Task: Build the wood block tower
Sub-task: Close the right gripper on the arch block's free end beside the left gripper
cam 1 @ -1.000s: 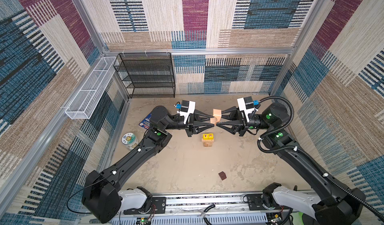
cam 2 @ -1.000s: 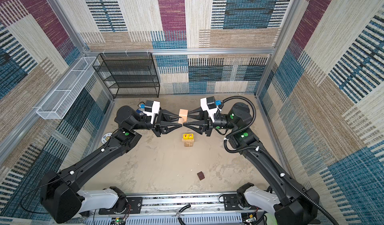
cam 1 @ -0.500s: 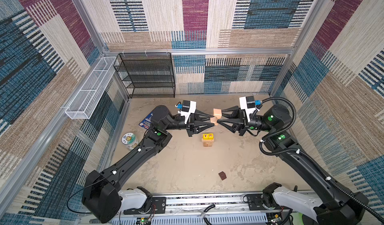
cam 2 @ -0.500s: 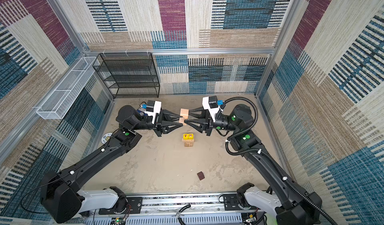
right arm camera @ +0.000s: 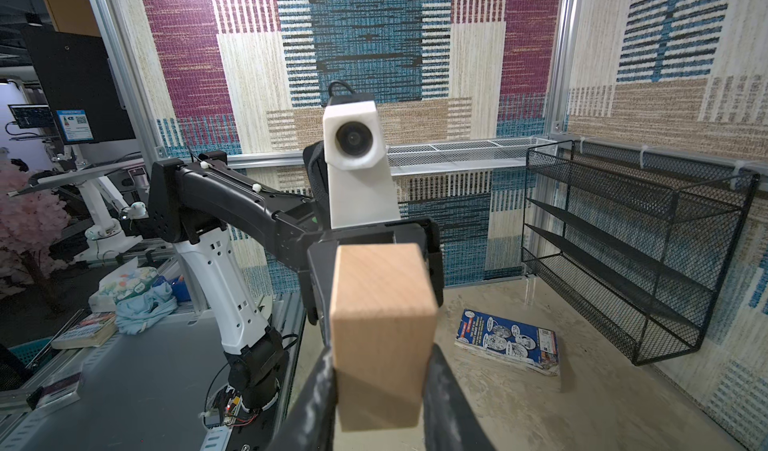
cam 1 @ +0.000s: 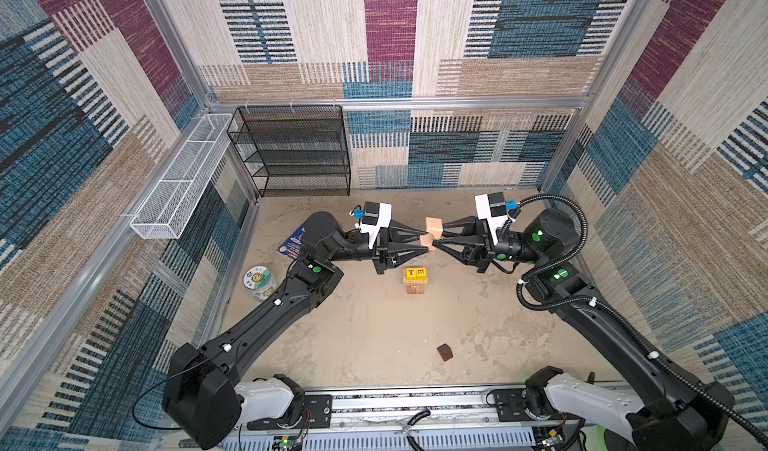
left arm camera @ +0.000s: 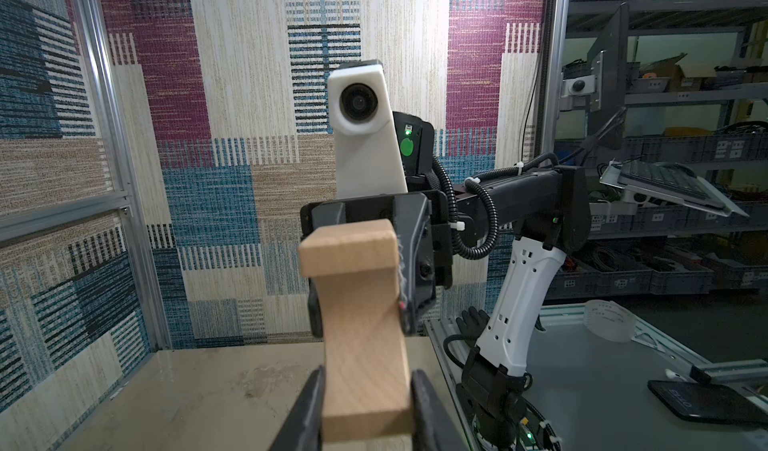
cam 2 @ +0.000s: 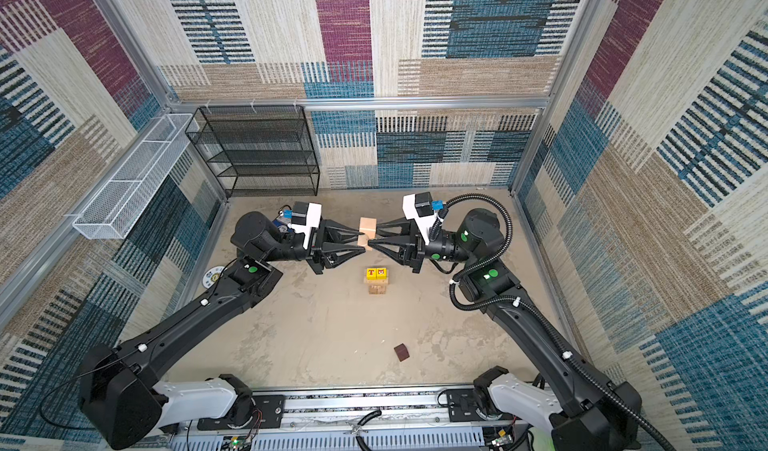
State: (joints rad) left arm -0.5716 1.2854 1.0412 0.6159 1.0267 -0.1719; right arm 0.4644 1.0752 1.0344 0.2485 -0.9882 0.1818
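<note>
Arch blk [cam 1: 433,225] in L gripper, lone cube [cam 1: 444,352] front-right, disc [cam 1: 259,281] far L

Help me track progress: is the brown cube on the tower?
No, the brown cube lies on the table, apart from the tower.

- A robotics lab test cell, shown from overhead and from cameras mounted on the arms.
- An aluminium frame [cam 1: 399,103] boxes in a beige tabletop [cam 1: 374,336], with patterned woven wall panels [cam 1: 390,16] on three sides.
- Two black robot arms, the left arm [cam 1: 266,324] and the right arm [cam 1: 615,328], rise from a metal mounting rail [cam 1: 415,403] along the near edge.
- Outside the enclosure stand industrial shelving [left arm camera: 681,95] loaded with grey storage bins [left arm camera: 615,280], a laptop on a stand [left arm camera: 665,180] and a dark monitor [right arm camera: 79,95].
</note>
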